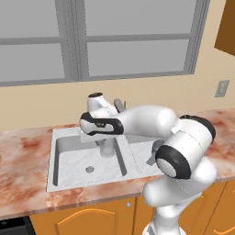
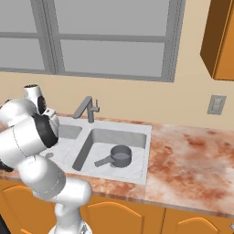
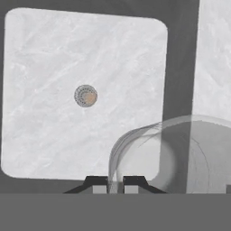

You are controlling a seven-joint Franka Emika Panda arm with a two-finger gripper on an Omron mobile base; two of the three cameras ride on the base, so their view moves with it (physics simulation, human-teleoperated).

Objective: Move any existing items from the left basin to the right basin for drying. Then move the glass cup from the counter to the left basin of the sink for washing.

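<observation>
Looking straight down through the hand view, you've got the gripper [image 3: 115, 184] pinched tight on the near wall of the glass cup [image 3: 180, 153], one finger tip inside the rim and one outside, with barely any gap between them. So your pincer is closed on the glass, no doubt there.

From the left base view the glass cup [image 1: 107, 148] hangs under the hand, over the right rear part of the left basin [image 1: 73, 160], just beside the divider. I can't tell from these shots if its bottom is touching the basin floor or still hovering. In the hand view the cup's body overlaps the dark divider strip, so you're tight on that side. Toward the drain hole [image 3: 85, 95] you've got lots of open floor, bare all the way out to the rounded corners.

The pot [image 2: 119, 156] sits in the right basin [image 2: 137, 137], upright, handle pointing to the front left, well apart from the cup. The faucet [image 2: 86, 109] stands at the back by the divider, spout angled toward the left bowl, just behind and above where your hand is, so watch that edge.

The counter [image 2: 192, 160] runs wide and open to the right of the sink [image 1: 53, 183].
</observation>
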